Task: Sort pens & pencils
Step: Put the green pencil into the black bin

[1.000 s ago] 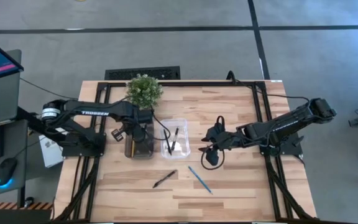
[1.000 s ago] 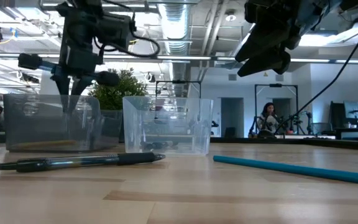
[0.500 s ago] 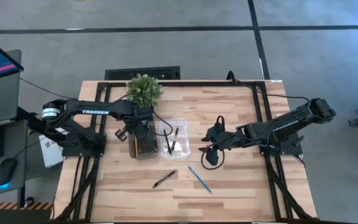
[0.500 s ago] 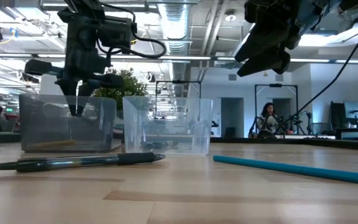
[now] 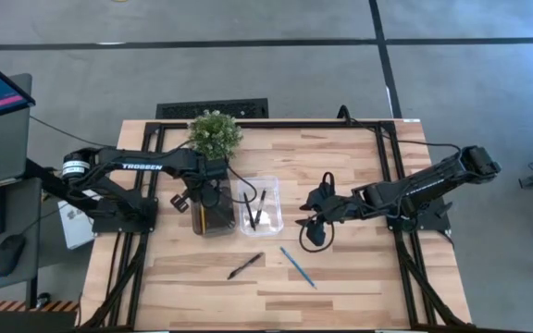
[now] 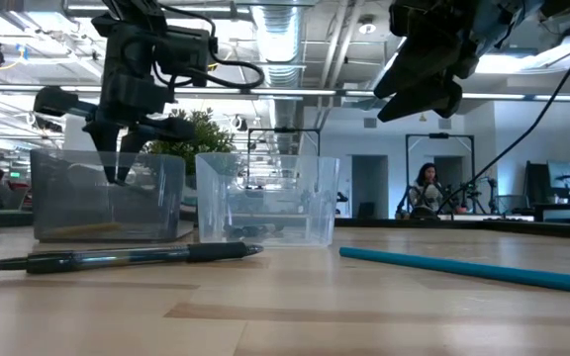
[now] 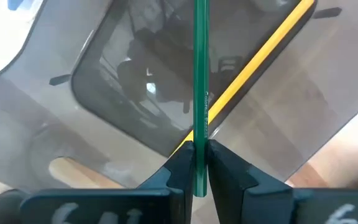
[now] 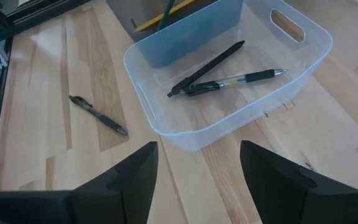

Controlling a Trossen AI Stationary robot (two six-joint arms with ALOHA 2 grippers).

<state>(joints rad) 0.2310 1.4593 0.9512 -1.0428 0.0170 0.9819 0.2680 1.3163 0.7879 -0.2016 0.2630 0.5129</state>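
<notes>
My left gripper stands over the grey bin, shut on the dark green pencil. The yellow pencil lies slanted on that bin's floor. Two black pens lie in the clear bin to its right. A third pen and the blue pencil lie flat on the table toward the near edge. My right gripper hangs open above the table, right of the clear bin. My left gripper pinches the green pencil near one end between its two fingers, coming from above and pointing down. The pencil lies across the fingers and reaches out to one side over the grey bin's floor. Its far end is out of frame.
A potted plant stands at the far edge behind the two bins. Black frame rails run along the table's sides. The near half of the wooden table holds only the loose pen and the blue pencil.
My left gripper has stayed over the grey bin. The grey bin has slid a little toward the table's right, closer to the clear bin. Over the last half second both have kept nearly still.
</notes>
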